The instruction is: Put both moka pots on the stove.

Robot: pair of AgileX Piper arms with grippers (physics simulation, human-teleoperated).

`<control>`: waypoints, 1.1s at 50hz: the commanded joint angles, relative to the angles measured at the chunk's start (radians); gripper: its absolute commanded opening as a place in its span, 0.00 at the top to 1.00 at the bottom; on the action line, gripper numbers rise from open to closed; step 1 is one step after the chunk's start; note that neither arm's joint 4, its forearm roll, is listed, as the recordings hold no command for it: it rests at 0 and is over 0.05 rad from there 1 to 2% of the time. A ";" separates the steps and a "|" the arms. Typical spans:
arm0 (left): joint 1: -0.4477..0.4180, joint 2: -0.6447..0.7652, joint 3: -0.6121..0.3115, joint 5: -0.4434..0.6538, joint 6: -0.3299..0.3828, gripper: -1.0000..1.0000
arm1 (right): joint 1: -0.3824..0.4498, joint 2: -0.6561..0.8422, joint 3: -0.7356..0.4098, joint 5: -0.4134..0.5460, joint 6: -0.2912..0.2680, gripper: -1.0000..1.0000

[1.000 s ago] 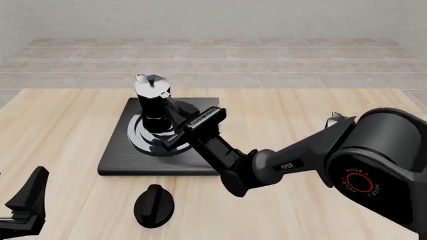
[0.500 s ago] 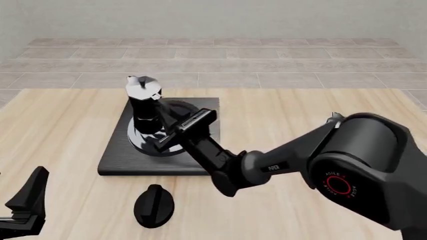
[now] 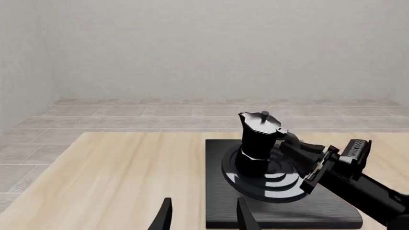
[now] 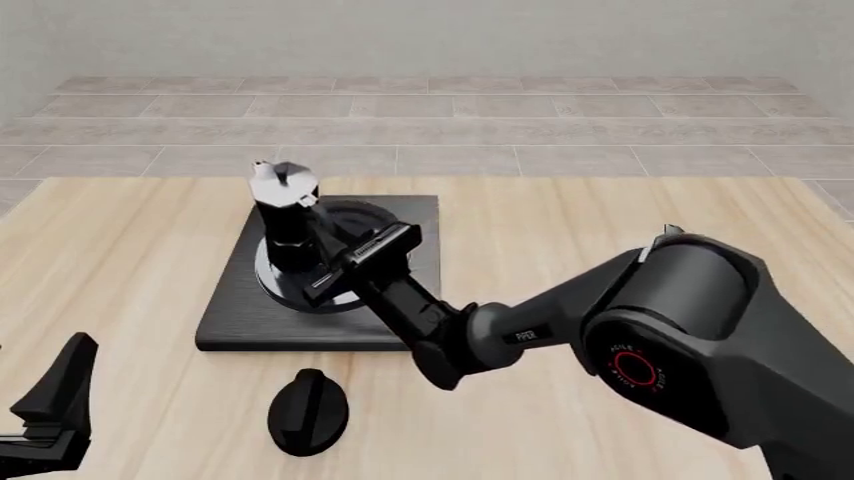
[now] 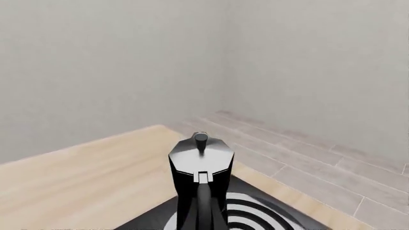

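One glossy black moka pot with a silvery lid stands upright on the left part of the stove's burner rings. It also shows in the left wrist view as moka pot and in the right wrist view as moka pot. My right gripper is shut on its curved handle from the near right side, seen too as right gripper. The stove is a flat black slab. My left gripper is open and holds nothing, low at the near left. A second moka pot is not clearly in view.
A black oval knob lies on the wooden table just in front of the stove. The right arm stretches across the table's right half, and a small silvery tip pokes out behind its elbow. A tiled floor lies beyond the far edge.
The right gripper carried the moka pot leftward and down toward the burner's left side. The right arm's elbow swung left with it. The left gripper stayed still.
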 commanded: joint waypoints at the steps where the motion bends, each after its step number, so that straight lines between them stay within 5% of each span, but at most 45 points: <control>1: 0.000 0.000 0.000 0.000 0.000 0.00 | -0.004 0.001 -0.043 -0.002 0.007 1.00; 16: 0.001 -0.002 -0.006 0.008 0.000 0.00 | 0.012 0.008 -0.047 0.021 -0.003 1.00; 17: 0.001 -0.002 -0.007 0.008 0.000 0.00 | 0.022 0.002 -0.034 0.013 -0.004 0.00; 35: 0.001 -0.002 -0.009 0.011 0.000 0.00 | -0.001 -0.007 -0.051 0.049 0.001 0.00; 55: 0.001 -0.003 -0.009 0.011 0.000 0.00 | -0.027 -0.099 0.083 0.031 0.006 0.00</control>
